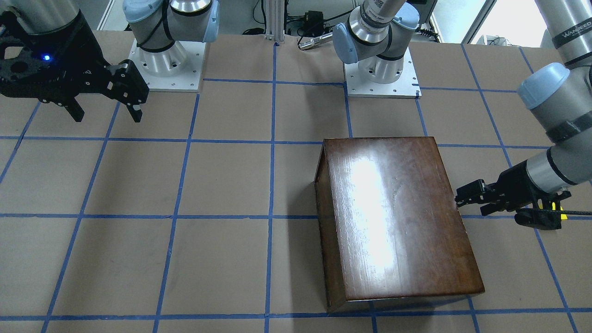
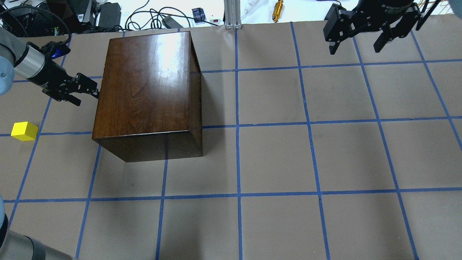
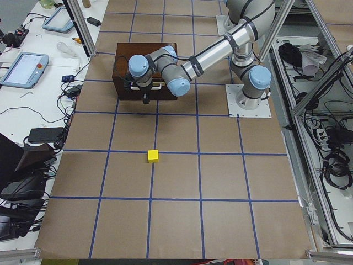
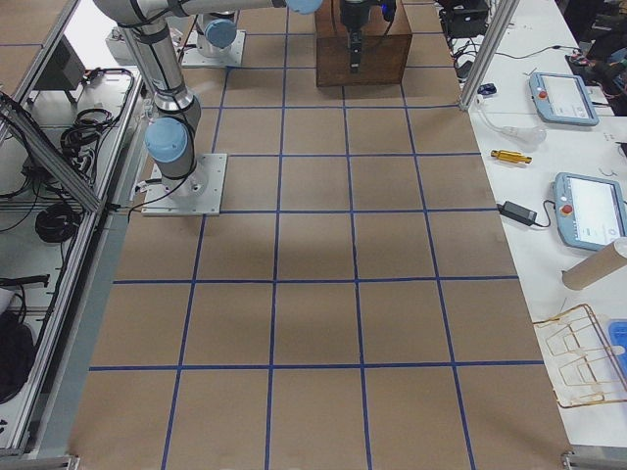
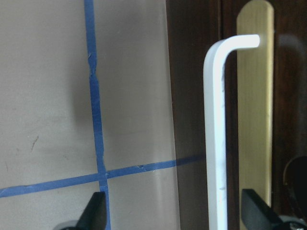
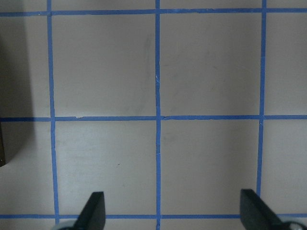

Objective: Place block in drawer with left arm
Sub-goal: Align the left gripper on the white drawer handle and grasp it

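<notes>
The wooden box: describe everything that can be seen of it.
The wooden box is a glossy dark-brown cuboid. Its top shines under the lights, and it stands flat on the paper-covered table. Its drawer looks shut, since no tray sticks out. The front faces the robot's left and carries a whitish bar handle over a brass-coloured plate. The open left gripper is right at that front, with its fingers on either side of the handle but not closed on it. Nothing lies on top.
</notes>
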